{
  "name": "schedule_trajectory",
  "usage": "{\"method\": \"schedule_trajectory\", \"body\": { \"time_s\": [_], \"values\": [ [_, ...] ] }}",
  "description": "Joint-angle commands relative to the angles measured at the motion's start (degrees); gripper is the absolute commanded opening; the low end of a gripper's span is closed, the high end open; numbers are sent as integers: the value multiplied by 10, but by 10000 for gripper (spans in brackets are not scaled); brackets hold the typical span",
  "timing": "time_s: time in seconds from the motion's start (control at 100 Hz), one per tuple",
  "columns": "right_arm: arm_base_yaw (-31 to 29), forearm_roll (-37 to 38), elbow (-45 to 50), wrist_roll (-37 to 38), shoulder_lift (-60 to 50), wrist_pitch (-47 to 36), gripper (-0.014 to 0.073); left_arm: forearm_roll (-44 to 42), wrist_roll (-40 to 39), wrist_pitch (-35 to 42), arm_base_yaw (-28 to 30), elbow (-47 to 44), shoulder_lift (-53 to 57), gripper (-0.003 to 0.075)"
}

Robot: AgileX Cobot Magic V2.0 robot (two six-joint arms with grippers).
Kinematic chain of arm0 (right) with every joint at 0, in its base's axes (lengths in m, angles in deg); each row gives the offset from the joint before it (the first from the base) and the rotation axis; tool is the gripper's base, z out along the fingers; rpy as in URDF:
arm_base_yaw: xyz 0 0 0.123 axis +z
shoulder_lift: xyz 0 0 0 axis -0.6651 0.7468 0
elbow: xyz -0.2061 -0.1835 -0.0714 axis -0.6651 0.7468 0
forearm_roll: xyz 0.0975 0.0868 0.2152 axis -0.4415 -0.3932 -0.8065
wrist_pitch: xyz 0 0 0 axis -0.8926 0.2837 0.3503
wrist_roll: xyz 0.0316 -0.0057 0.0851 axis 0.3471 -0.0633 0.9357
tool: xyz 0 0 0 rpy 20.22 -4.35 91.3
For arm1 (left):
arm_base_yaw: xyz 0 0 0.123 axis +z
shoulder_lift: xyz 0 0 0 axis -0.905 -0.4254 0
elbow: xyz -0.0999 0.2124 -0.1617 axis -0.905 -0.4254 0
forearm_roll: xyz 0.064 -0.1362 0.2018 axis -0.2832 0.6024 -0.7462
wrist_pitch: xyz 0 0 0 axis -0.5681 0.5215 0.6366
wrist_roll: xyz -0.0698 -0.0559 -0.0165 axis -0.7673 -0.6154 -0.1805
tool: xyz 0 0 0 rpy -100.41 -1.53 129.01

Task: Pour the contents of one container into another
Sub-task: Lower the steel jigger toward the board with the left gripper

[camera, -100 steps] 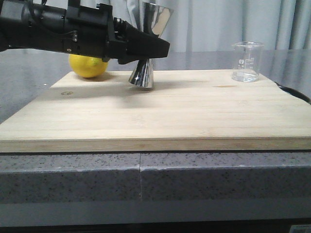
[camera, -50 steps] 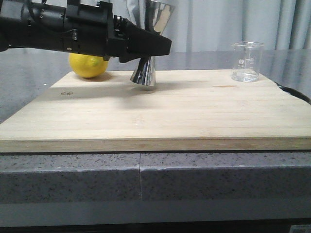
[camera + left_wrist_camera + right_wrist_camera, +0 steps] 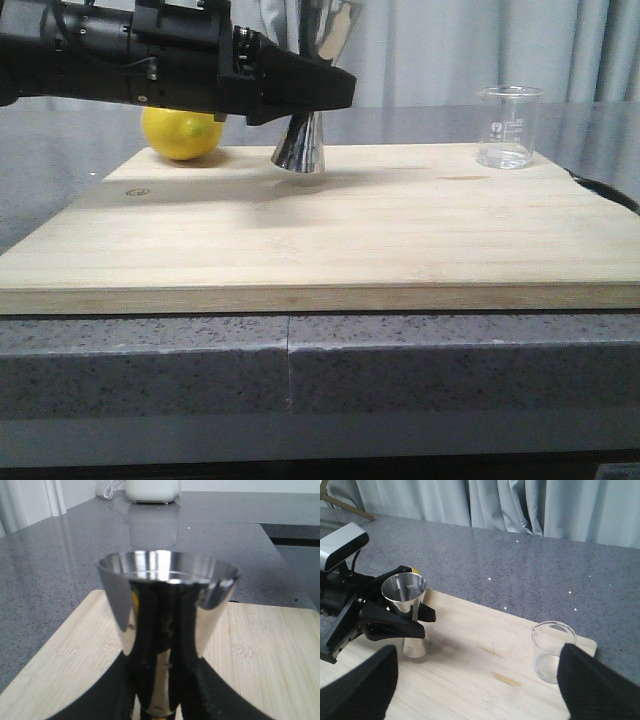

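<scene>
My left gripper [image 3: 322, 94] is shut on the narrow waist of the shiny steel jigger [image 3: 299, 151], at the back of the wooden board [image 3: 350, 230]. The jigger leans slightly, and its lower cone is at or just above the wood. In the left wrist view its open cup [image 3: 167, 595] fills the middle, between the black fingers [image 3: 215, 690]. The clear glass beaker [image 3: 508, 127] with white marks stands upright at the board's back right corner. In the right wrist view my right gripper [image 3: 477, 670] is open and empty above the board, with the beaker [image 3: 552, 650] close to one finger [image 3: 592, 685].
A yellow lemon [image 3: 182, 133] lies at the board's back left, behind the left arm. The board rests on a grey speckled counter [image 3: 400, 360]. Grey curtains hang behind. A white appliance [image 3: 152, 490] stands far off on the counter.
The left gripper has risen a little and shifted right with the jigger. The jigger's lower cone has come up slightly and it stands nearer upright. The beaker has not moved.
</scene>
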Motion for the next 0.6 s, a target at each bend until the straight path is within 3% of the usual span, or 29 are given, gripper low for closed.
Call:
{"method": "schedule_trajectory", "body": {
  "time_s": [0.0, 0.59],
  "values": [
    [-3, 13, -14, -1, -6, 15, 588, 50, 3, -79, 3, 17, 26, 59],
    [-3, 13, -14, -1, -6, 15, 588, 50, -3, -79, 21, 17, 9, 59]
  ]
}}
